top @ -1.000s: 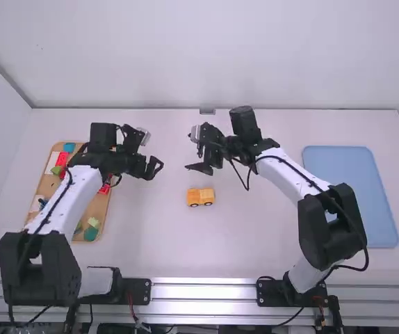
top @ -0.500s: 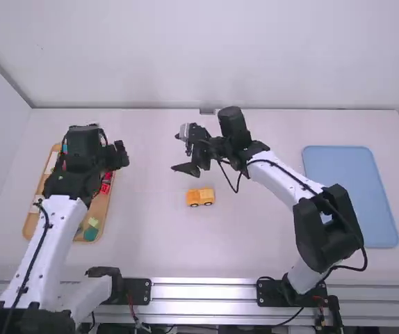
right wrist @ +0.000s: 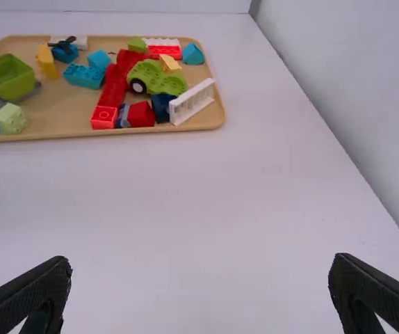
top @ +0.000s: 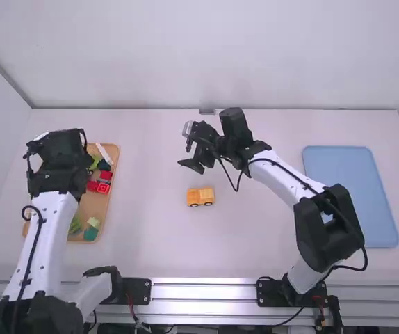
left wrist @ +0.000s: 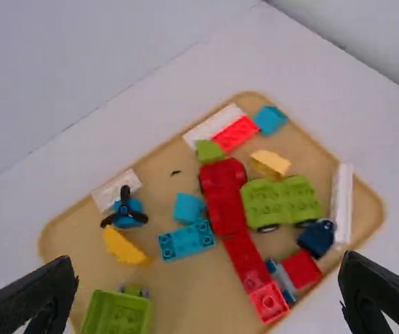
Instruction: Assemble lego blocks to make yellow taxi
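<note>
The yellow-orange car base (top: 201,197) sits on the table, just nearer the camera than my right gripper (top: 192,164). My left gripper (top: 57,149) is over the far part of the wooden tray, its fingers hidden under the wrist. In the left wrist view, my left gripper (left wrist: 208,264) is open above the tray's blocks, holding nothing. Among them lie a pale yellow piece (left wrist: 270,163) beside green wheeled blocks and a curved yellow piece (left wrist: 123,247). The right wrist view has my right gripper (right wrist: 201,268) open and empty, with the tray (right wrist: 158,128) farther off.
The tray also holds red blocks (left wrist: 226,198), a green wheeled piece (left wrist: 281,200), a teal brick (left wrist: 186,241), a white piece (left wrist: 342,202) and a green bin-like block (left wrist: 116,313). A blue tray (top: 349,188) lies at the table's right side.
My left gripper has swung from the table's open middle leftward over the tray. The right gripper went slightly left and toward the camera, then shifted little. The car has not moved.
</note>
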Controlling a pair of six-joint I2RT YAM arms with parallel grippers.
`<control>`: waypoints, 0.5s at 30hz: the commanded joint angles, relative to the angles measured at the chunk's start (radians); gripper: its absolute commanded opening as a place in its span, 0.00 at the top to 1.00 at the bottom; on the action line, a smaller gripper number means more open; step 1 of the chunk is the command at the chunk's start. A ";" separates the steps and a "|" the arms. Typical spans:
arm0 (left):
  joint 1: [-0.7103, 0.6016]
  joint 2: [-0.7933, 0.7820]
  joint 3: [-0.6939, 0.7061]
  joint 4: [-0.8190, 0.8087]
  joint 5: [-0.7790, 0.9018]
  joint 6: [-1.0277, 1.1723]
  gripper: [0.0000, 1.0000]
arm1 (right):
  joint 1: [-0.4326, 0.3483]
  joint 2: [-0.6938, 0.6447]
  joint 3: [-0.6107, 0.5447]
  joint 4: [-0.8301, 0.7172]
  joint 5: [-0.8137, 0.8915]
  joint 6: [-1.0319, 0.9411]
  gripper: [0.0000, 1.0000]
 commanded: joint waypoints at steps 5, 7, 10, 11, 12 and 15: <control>0.130 0.081 0.014 0.092 0.229 0.058 0.01 | -0.001 0.003 0.030 0.031 0.000 -0.002 0.02; 0.146 0.113 0.014 0.136 0.286 0.080 0.01 | 0.006 0.003 0.030 0.029 0.008 -0.002 0.01; 0.148 0.178 0.033 0.179 0.327 0.087 0.01 | 0.003 0.003 0.030 0.018 0.015 -0.003 0.01; 0.148 0.185 0.040 0.175 0.328 0.087 0.01 | 0.003 0.003 0.030 0.018 0.015 -0.002 0.01; 0.148 0.210 0.062 0.161 0.328 0.087 0.01 | 0.003 0.003 0.030 0.018 0.016 -0.002 0.02; 0.142 0.304 0.163 0.098 0.328 0.087 0.01 | 0.003 0.003 0.030 0.017 0.015 -0.003 0.01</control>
